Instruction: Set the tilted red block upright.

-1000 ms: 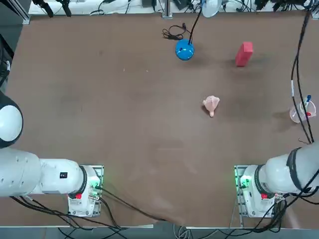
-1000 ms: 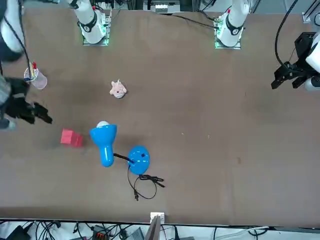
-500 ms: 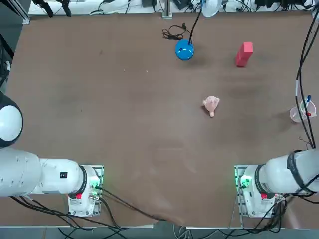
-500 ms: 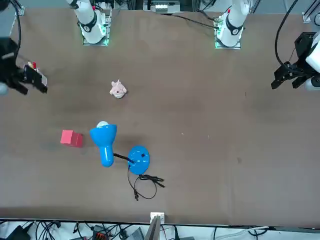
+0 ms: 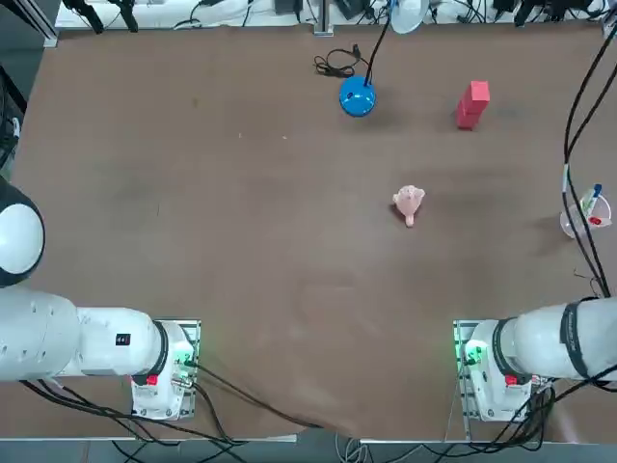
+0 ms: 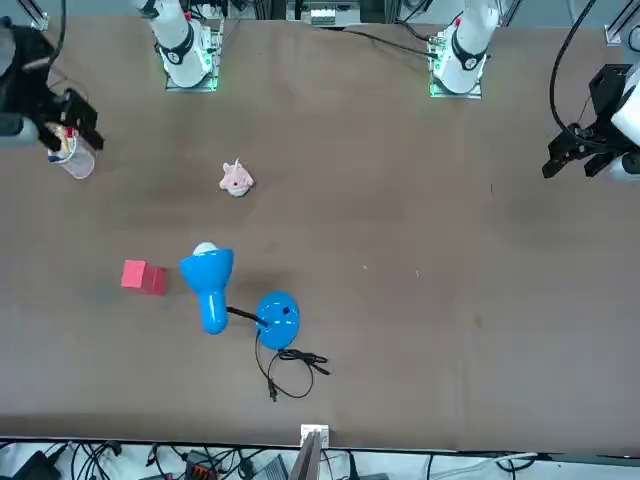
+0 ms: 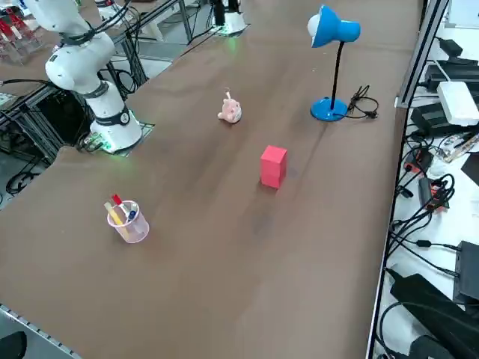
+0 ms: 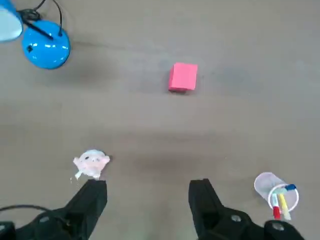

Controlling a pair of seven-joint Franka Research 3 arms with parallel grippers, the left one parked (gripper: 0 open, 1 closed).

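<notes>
The right gripper (image 8: 147, 197), spread open and empty, hangs high over the table between the toy and the cup (image 8: 275, 190), well apart from the red block (image 8: 183, 77).

A blue desk lamp (image 7: 333, 45) stands on the brown counter (image 5: 241, 212) near its far edge, its round base (image 5: 357, 96) trailing a coiled black cord (image 5: 334, 65). Toward the middle lies a pale pink lumpy toy (image 5: 409, 203). Near the counter's right edge, a clear plastic cup (image 7: 129, 221) stands upright holding red, yellow and blue markers. Cables and power strips crowd a white surface beyond the far edge.
</notes>
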